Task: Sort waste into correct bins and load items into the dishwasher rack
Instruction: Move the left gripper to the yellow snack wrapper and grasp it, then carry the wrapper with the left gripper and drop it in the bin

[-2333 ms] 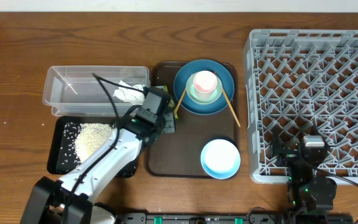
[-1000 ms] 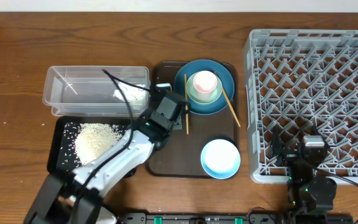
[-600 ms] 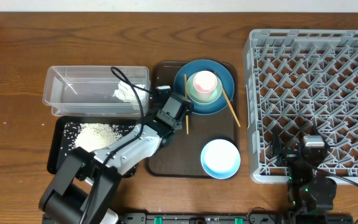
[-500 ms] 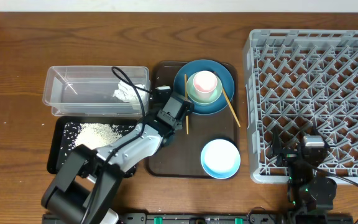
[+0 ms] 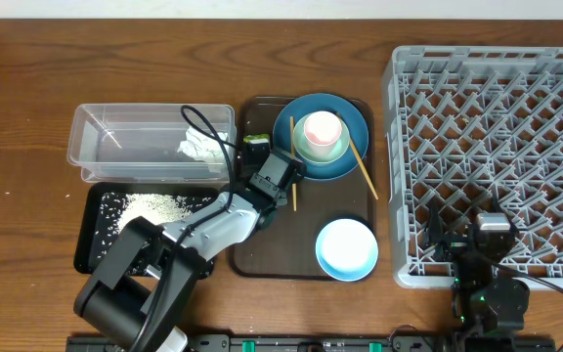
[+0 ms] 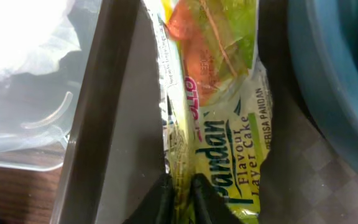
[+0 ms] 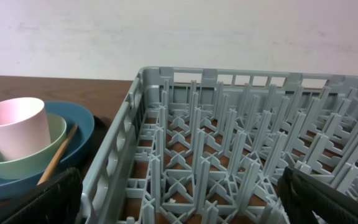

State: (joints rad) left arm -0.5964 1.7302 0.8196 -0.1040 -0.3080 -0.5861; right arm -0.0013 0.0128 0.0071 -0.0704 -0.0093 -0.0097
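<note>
Fingers of the left gripper (image 6: pixel 180 198) are pinched together on the long edge of the yellow-green snack wrapper (image 6: pixel 219 118), and we read its print, "Pandan Flavour Layer Cake". The wrapper sits at the far-left corner of the brown serving tray (image 5: pixel 262 256) in the middle of the worktop, between the tray's left wall and the dark blue plate (image 5: pixel 348 164); we cannot tell whether it lies flat or is lifted. Just left of the tray, the clear tub (image 5: pixel 101 147) holds the crumpled white napkin (image 5: pixel 199 147), and toward the worktop's near edge the black tray (image 5: pixel 88 249) carries the rice (image 5: pixel 151 207). On the plate stands the mint-green bowl (image 5: pixel 304 152) with the pink cup (image 5: pixel 322 127) inside it. One chopstick (image 5: pixel 364 168) leans across the plate's right rim, the other (image 5: pixel 293 196) lies along its left. The pale blue-white bowl (image 5: pixel 347 248) rests at the tray's near-right corner. Along the worktop's right edge stands the grey rack (image 5: pixel 497 98). The right gripper (image 7: pixel 179 186) hangs at its near side with the fingers spread wide, grasping nothing.
</note>
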